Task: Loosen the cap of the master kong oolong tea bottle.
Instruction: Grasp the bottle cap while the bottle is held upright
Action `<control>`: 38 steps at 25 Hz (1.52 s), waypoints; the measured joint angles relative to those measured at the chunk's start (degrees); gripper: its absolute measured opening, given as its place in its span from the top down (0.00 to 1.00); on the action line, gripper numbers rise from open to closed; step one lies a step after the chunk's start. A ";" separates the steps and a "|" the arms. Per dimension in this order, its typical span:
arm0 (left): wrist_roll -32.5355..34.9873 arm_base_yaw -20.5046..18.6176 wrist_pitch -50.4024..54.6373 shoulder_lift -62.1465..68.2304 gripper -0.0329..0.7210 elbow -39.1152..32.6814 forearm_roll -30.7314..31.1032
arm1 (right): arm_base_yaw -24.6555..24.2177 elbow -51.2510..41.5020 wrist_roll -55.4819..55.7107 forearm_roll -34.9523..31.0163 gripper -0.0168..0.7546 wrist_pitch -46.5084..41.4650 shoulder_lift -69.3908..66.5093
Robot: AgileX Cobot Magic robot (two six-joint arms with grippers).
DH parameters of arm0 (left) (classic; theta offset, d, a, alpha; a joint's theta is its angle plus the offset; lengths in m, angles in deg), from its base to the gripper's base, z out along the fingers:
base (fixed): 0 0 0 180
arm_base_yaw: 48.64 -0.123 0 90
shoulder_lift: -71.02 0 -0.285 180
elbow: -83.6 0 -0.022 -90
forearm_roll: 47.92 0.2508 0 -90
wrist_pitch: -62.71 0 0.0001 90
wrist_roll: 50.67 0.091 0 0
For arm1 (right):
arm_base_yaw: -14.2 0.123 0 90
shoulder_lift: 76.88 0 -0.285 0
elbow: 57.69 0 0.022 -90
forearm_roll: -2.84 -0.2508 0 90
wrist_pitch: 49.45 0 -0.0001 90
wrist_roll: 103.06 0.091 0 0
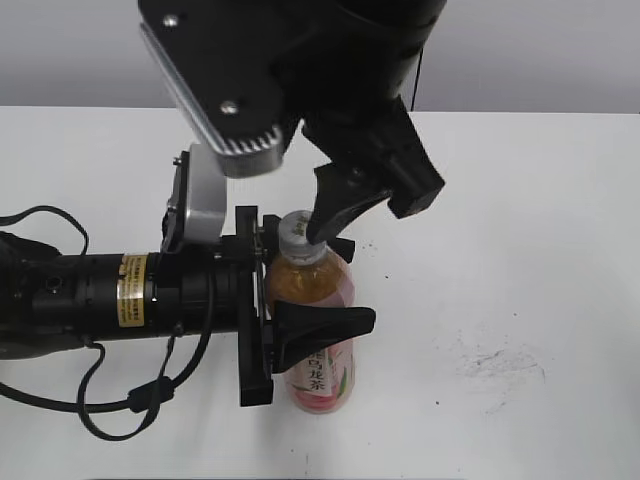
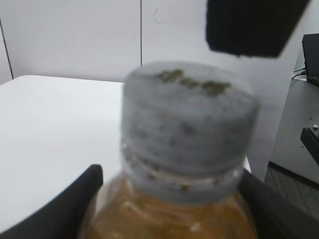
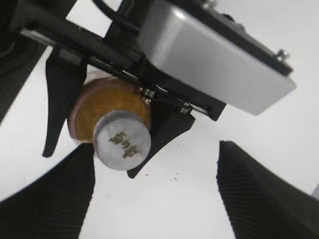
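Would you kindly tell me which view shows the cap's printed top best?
The right wrist view: the cap faces it, logo sharp. The left wrist view shows its side, blurred; the exterior view shows it small beside the right gripper.

White table [image 1: 560,200] fills most of the exterior frame. Dark smudges and specks [image 1: 500,365] at lower right of its surface, a few more specks near centre. Grey wall [image 1: 60,50] along the top edge, upper left. Left wrist view: pale wall panels [image 2: 70,35] with a vertical seam, upper left; dark unclear object [image 2: 311,59] at the right edge.
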 joint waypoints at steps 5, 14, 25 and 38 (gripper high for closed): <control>0.00 0.00 0.00 0.00 0.36 0.00 0.00 | 0.00 0.00 23.99 2.31 0.23 0.06 0.00; 0.00 0.00 -0.05 0.00 0.36 0.00 0.00 | 0.00 0.00 60.27 0.73 0.23 0.06 0.00; 0.00 0.00 -0.05 0.00 0.36 0.00 0.00 | 0.00 -3.70 74.30 -5.12 0.29 0.06 1.61; 0.00 0.00 -0.05 0.00 0.36 0.00 0.00 | 0.00 -3.75 74.77 -3.91 0.41 0.11 1.61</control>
